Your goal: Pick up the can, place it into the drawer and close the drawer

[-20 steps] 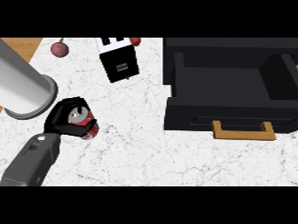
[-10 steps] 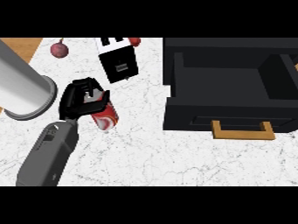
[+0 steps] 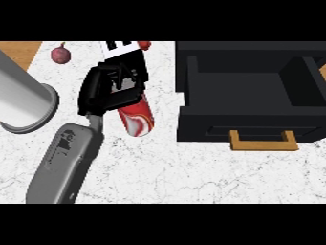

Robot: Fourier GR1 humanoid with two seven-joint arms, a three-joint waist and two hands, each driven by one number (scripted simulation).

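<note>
Carrying the can [image 3: 138,118] is the step in hand, by the look of it: the left hand [image 3: 112,91] is curling its fingers round the can's upper part, and the red and white body is sticking out just below and to the right of the palm. The can is lying tilted in the grasp, not upright. Whether it is clear of the counter [image 3: 193,172] cannot be told from this steep view. The drawer [image 3: 254,88] is standing open well to the right of the hand, its cavity showing dark and its handle [image 3: 263,141] facing the robot. To do this well, the robot is probably needing to lift before travelling right, so that the can's low end is passing over the drawer's near left wall rather than knocking it. Keeping the wrist steady is likely mattering too. The right hand is not showing. A large grey cylinder [image 3: 14,93] is standing just left of the hand.
</note>
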